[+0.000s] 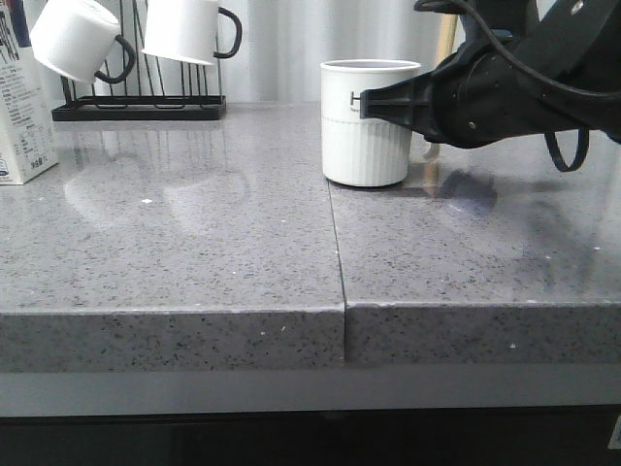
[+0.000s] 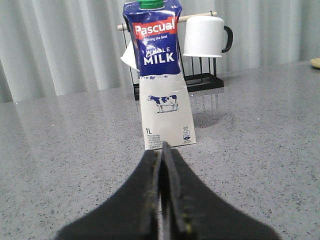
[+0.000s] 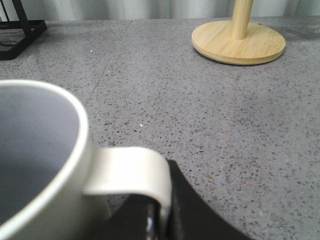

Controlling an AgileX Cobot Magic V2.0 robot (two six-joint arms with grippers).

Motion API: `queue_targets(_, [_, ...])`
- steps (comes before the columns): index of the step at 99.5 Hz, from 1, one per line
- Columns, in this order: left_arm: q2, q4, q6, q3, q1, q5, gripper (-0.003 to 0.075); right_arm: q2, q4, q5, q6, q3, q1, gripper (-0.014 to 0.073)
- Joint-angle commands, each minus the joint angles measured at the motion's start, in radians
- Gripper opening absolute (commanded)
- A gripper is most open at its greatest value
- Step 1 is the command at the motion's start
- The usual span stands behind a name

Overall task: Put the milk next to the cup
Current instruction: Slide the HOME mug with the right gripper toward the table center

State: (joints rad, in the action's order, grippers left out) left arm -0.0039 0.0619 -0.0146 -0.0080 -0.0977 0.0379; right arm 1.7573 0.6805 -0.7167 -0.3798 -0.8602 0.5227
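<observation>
One milk carton [image 1: 21, 116] standing upright at the counter's [image 1: 194, 243] far left edge, near a black rack [image 1: 136, 102] of hanging mugs. Left gripper [image 2: 164, 150] clenched, empty, short of the carton. Farther right, white cup [image 1: 367, 121] upright past the counter seam. Right gripper [image 3: 159, 212] clamped on the cup's handle [image 3: 132, 172].

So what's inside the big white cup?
The cup looks empty as far as the right wrist view shows: bare white wall. Its bottom lies out of sight below the rim.
</observation>
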Motion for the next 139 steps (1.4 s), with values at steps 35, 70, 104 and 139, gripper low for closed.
queue_targets(35, [-0.033,-0.009,-0.006,0.051,-0.001,-0.079,-0.0020,-0.044,-0.024,-0.069,-0.004,-0.030,0.002,0.0251])
queue_targets(70, [-0.033,-0.009,-0.006,0.051,-0.001,-0.079,-0.0020,-0.056,-0.024,-0.072,-0.004,-0.028,0.002,0.0297])
queue_targets(104, [-0.033,-0.009,-0.006,0.051,-0.001,-0.079,-0.0021,-0.184,-0.025,-0.050,-0.004,0.082,0.002,0.0297])
queue_targets(139, [-0.033,-0.009,-0.006,0.051,-0.001,-0.079,-0.0021,-0.382,-0.025,-0.031,-0.004,0.265,0.000,0.0297])
